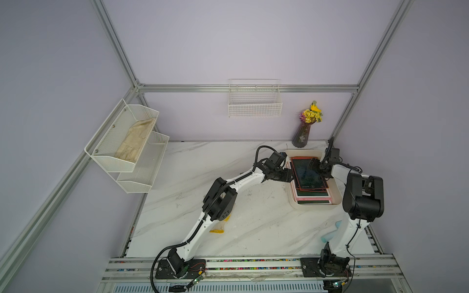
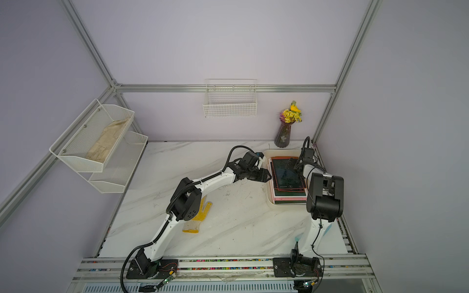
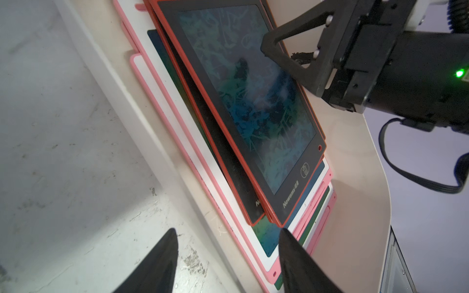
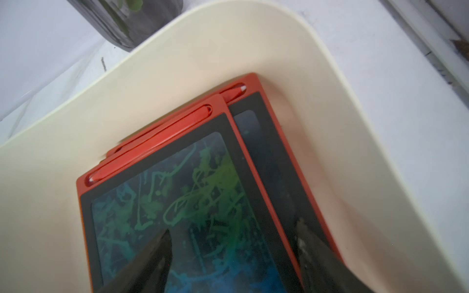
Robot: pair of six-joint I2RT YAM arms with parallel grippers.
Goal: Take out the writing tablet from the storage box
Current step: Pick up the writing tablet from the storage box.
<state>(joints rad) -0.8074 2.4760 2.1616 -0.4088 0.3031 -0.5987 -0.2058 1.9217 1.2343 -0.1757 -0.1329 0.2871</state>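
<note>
The marble counter carries the cream box at its far right, near a vase. Inside lies a stack of tablets — pink-and-white ones below, 2 red ones above. The top tablet, its screen scribbled green, sits skewed on the red one under it, flat and wholly inside the box.

The left hand hovers at the box's left wall, jaws partly apart and empty. In its wrist view 1 fingertip is over the counter and the other over the stack's corner. The right hand is above the top tablet, jaws wide, gripping nothing. 1 finger looks to be touching the screen.

The risks, as I judge them: the tablet is thin and flat, so a pinch may slip off its edge or catch both red tablets at once. A sideways push could drag the light box — or shove it against the vase. The red stylus clipped along the tablet's end could pop loose.
</note>
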